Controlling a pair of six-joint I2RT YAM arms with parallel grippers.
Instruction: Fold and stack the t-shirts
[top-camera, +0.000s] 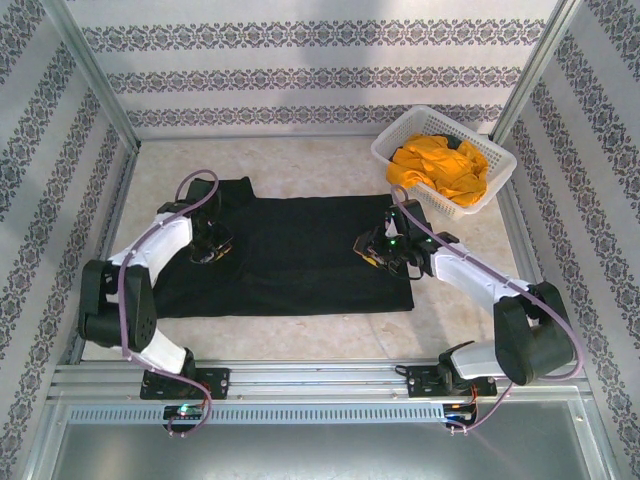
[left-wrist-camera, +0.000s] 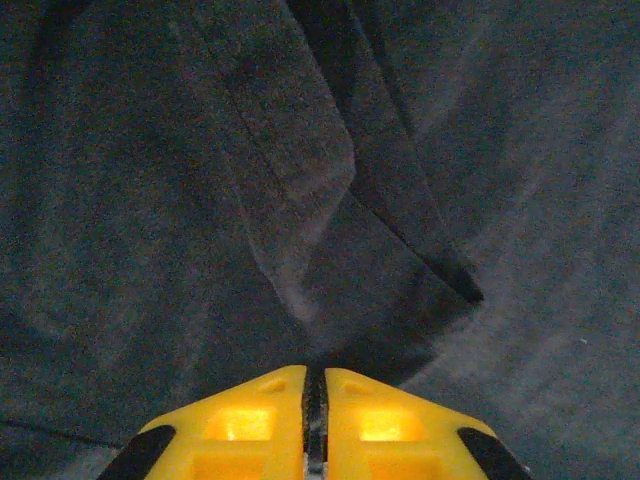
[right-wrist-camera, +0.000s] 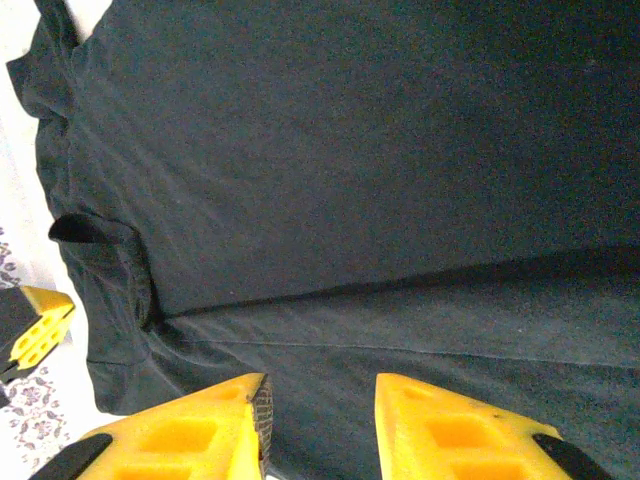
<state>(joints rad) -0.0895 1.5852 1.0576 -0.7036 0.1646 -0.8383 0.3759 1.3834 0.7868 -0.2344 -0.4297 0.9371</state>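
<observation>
1. Black t-shirt (top-camera: 300, 255) lies spread on the table (top-camera: 300, 165)
2. Left gripper (left-wrist-camera: 314, 378) pressed together over its left part; cannot tell whether cloth is pinched
3. Right gripper (right-wrist-camera: 320, 385) spread above its right part
4. Orange-yellow t-shirt (top-camera: 440, 170) sits in the white basket (top-camera: 385, 152)

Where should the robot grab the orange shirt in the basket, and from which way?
Probably best to pinch a raised fold near the middle of the orange shirt, coming straight down from above. It lies crumpled in the white basket, whose walls block any sideways approach. The humped wrinkles on top stick up enough to pinch.
</observation>
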